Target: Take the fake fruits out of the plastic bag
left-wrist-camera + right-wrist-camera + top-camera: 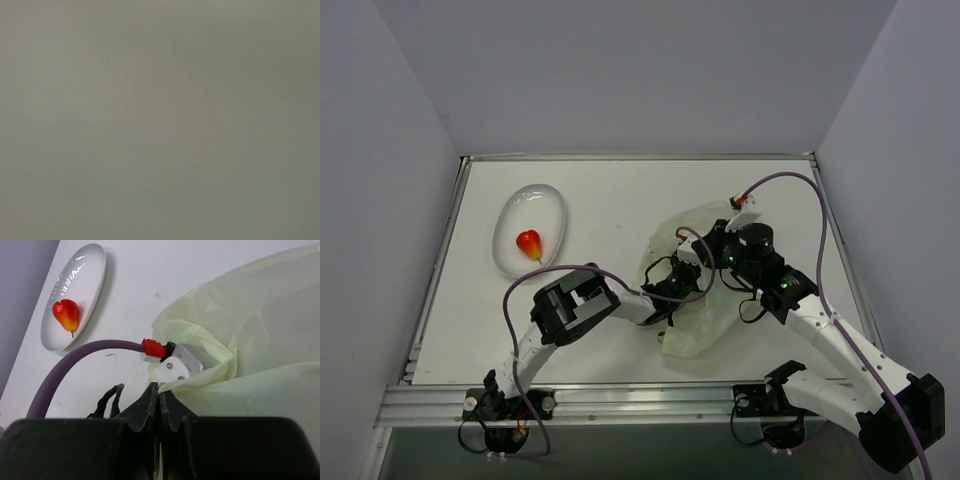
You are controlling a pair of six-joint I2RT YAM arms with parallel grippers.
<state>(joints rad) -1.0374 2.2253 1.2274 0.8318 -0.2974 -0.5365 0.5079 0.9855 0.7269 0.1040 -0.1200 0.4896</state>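
1. Looking down from the top camera, you find one red-and-orange pear-shaped fake fruit [528,243] in the white oval dish [535,203], well apart to the left of the pale yellow-green translucent plastic bag [700,325]. The left gripper [670,285] sits inside the bag's mouth, entering from the left; you cannot tell how its jaws stand. The right gripper [708,250] is at the bag's far rim.
2. From the left wrist camera you get only a blank grey-green blur, probably film against the lens. No fruit shows.
3. From the right wrist camera, the right gripper [159,390] has its jaws together, pinching the bag's edge. The left arm's white wrist block [177,362] is tucked under the film. Any remaining fruit is hidden; it likely lies deeper, rightward of the left claw, so your left arm is nearer.
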